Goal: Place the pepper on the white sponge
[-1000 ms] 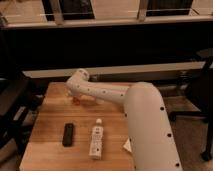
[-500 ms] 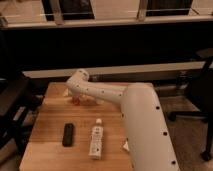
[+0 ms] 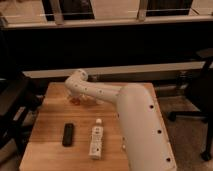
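My white arm (image 3: 130,115) reaches across the wooden table (image 3: 50,122) to its far left part. The gripper (image 3: 76,98) hangs below the wrist joint (image 3: 76,82), low over the tabletop and mostly covered by the arm. A small red-orange patch, apparently the pepper (image 3: 74,100), shows right at the gripper. I cannot tell whether it is held or lying on the table. The white sponge is hidden or out of view.
A black remote (image 3: 68,134) lies at the front left of the table. A white-labelled bottle (image 3: 96,141) lies on its side next to it. Dark office chairs stand at the left (image 3: 12,107) and right (image 3: 200,95). A long bench (image 3: 150,70) runs behind the table.
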### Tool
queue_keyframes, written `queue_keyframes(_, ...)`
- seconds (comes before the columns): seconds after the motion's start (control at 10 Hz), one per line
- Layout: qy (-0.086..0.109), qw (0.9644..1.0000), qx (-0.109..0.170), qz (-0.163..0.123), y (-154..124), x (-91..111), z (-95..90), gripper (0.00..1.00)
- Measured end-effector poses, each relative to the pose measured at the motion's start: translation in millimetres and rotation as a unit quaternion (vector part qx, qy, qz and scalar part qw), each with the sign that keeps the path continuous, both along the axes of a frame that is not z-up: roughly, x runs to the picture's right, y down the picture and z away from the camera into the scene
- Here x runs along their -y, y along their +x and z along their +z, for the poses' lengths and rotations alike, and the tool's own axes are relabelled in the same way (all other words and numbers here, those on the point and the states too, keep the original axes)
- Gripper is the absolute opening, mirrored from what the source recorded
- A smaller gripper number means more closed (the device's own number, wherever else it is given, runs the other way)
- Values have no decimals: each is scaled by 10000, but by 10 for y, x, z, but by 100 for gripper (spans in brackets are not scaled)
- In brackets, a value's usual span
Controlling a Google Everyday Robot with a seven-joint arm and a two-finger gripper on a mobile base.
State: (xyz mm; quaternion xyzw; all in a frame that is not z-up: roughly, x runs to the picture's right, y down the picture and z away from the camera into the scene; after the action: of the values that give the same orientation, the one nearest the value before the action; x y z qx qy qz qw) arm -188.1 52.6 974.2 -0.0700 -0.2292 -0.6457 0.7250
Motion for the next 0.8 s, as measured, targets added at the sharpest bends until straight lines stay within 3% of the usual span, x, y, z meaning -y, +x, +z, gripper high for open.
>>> queue_keyframes(0.2,8,10000,2,8,6,18,-23,22)
queue_keyframes(0.3,-8,10000,0,-7,10,-1,-33,8)
queue_keyframes(0.4,-12,10000,4,-9,3,-6,-34,2)
queue_keyframes(0.6,24,10000,51,4,-30,-5,-64,0)
queue_keyframes(0.8,372,9988,308,109,-154,116,-271,0)
